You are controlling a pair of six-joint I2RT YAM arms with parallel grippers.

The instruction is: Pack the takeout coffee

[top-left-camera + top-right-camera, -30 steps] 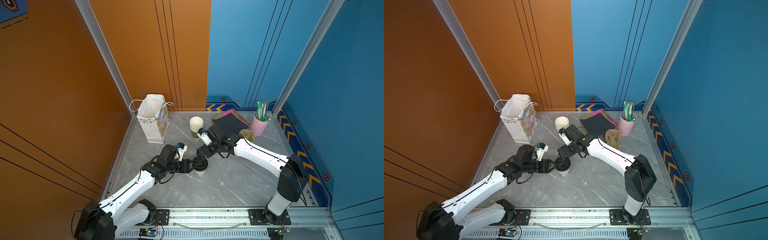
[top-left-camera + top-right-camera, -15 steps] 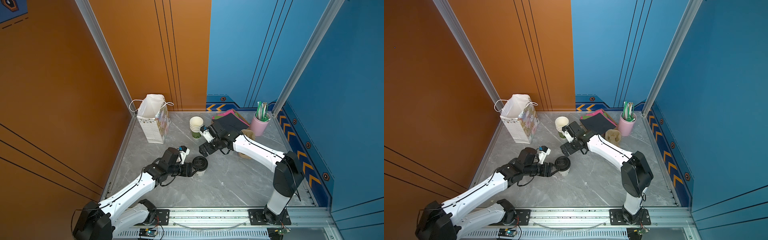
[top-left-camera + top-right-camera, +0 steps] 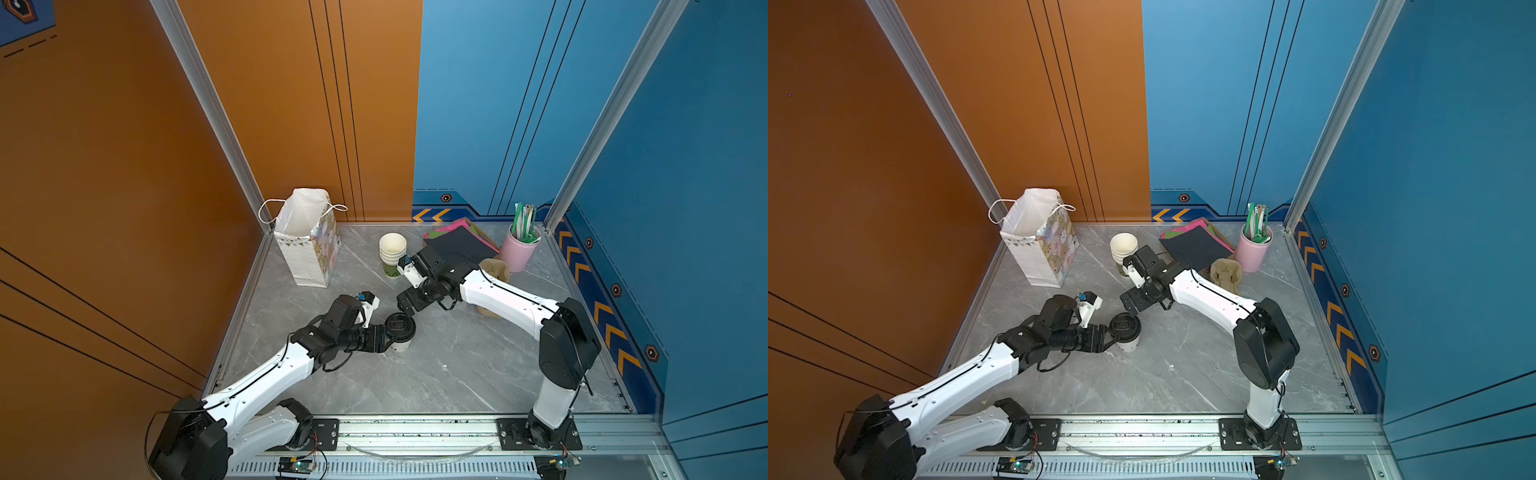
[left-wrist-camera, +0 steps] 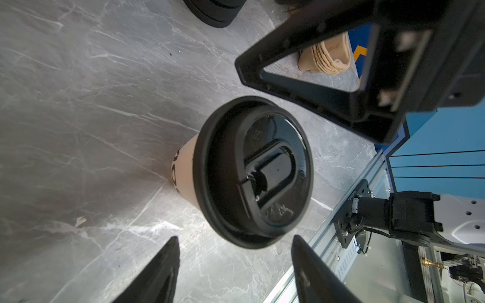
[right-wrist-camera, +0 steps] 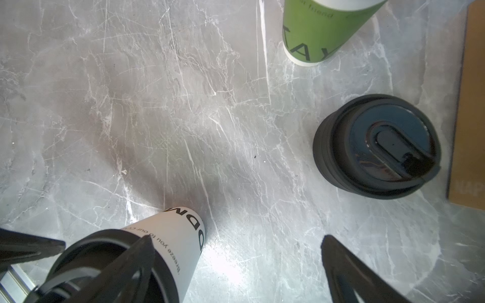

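Left arm stretched low and forward, left gripper level with jaws parted; right arm folded at the elbow, reaching toward centre, right gripper angled downward, jaws spread wide.

This is a robot test cell in a lab, dressed as a coffee counter. Orange wall panels and blue wall panels sit in a bare aluminium frame. Two robot arms are bolted to an aluminium rail with an exposed circuit board. Just beyond the right gripper stands a stack of paper cups, with a pink straw holder farther behind.
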